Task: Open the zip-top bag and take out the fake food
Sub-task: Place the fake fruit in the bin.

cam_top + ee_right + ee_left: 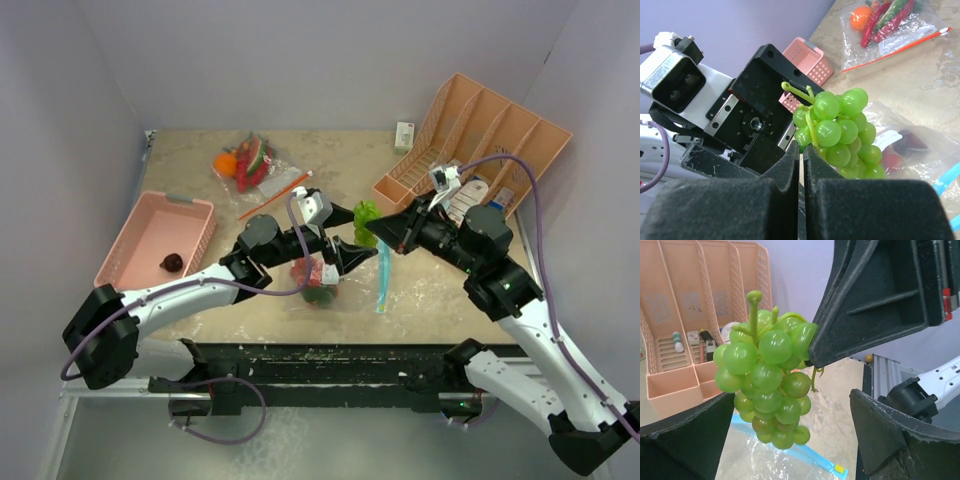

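1. Left of frame: a pink basket (178, 201) sits on the surface (190, 160) with one dark plum (172, 262) inside it.
2. Upper left: a second bag (275, 172) holds an orange (226, 163) and red chilies (243, 176).
3. Centre: the left tool (346, 235) is open, jaws spread wide, above the zip-top bag (322, 292), which lies flat with red pieces inside, probably strawberries.
4. Just right of centre: the green grape bunch (366, 220) hangs above the bag, with the right tool (384, 232) clamped on its stem.
5. Upper right: a peach file rack (490, 130).
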Controlling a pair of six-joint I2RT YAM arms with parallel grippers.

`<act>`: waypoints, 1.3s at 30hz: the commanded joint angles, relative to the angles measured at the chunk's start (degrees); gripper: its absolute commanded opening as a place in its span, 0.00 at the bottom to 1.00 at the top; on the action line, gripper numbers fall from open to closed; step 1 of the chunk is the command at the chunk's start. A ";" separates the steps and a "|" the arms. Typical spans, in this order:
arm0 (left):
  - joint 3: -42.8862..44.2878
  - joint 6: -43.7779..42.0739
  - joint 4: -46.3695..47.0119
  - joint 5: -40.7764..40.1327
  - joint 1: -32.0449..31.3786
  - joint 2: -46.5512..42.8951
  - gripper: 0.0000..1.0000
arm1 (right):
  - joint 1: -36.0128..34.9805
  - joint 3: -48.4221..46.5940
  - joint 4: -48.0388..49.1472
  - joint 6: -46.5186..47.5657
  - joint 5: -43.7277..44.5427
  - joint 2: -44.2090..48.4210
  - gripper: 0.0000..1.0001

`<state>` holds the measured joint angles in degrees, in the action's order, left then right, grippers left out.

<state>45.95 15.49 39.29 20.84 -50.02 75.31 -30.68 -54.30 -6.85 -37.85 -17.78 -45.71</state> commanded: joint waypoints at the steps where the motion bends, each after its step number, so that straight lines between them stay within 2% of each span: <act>1: 3.19 0.76 5.04 3.13 -0.25 0.44 1.00 | 0.13 -0.72 3.43 -0.99 -2.32 1.43 0.00; 4: 3.60 1.51 6.22 3.15 -0.28 1.27 0.96 | 0.13 -0.19 3.79 -1.40 -3.14 1.72 0.00; 8: 4.52 2.69 8.28 3.78 -0.29 3.12 0.73 | 0.10 0.74 3.87 -2.11 -2.65 2.49 0.00; 17: 5.86 3.89 8.67 5.34 -0.64 4.91 0.42 | 0.10 0.68 2.51 -1.91 -1.59 3.68 0.00; 22: 5.04 3.86 6.82 3.58 -0.59 3.52 0.19 | 0.10 0.86 1.27 -0.88 0.57 3.13 0.00; 26: 4.39 3.65 4.78 2.84 -0.58 2.31 0.17 | 0.09 1.01 -0.22 -0.16 3.24 2.77 0.01; 32: 2.91 4.41 -0.99 -4.54 0.55 -0.88 0.17 | 0.09 0.45 -2.07 0.56 8.35 3.08 0.42; 34: 2.66 5.67 -3.49 -6.97 1.99 -1.99 0.17 | 0.09 -0.02 -3.70 1.42 10.48 2.99 0.53; 36: 2.43 6.43 -6.05 -9.88 3.13 -3.47 0.17 | 0.11 -0.46 -6.03 3.31 13.11 2.77 0.58; 39: 3.01 7.10 -11.66 -14.63 4.97 -5.46 0.18 | 0.16 -0.97 -10.19 5.88 18.20 2.52 0.61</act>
<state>48.27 20.49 32.08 13.85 -47.24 74.19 -30.70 -53.23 -12.05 -36.21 -7.68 -43.16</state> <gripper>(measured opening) 0.214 0.598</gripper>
